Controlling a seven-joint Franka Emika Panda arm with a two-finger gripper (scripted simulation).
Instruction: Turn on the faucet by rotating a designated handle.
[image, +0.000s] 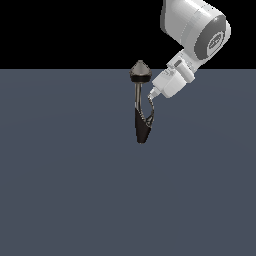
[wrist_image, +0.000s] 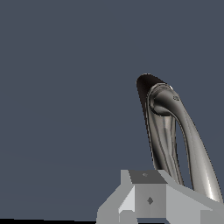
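Note:
The faucet (image: 141, 127) stands on the grey floor in the middle of the exterior view, with a grey cone-shaped cap (image: 140, 71) on a thin metal stem above a black tapered body. The handle (image: 152, 114), a thin curved silvery lever, branches off the body on the exterior view's right. My gripper (image: 150, 96) comes down from the upper right with its tips at the lever's upper end, and its fingers look shut with nothing between them. The wrist view shows the gripper (wrist_image: 148, 178) close to the handle (wrist_image: 199, 153) and the faucet (wrist_image: 143, 94).
Flat dark grey floor (image: 60, 190) stretches all around the faucet. The white arm (image: 195, 30) reaches in from the upper right of the exterior view. Nothing else stands nearby.

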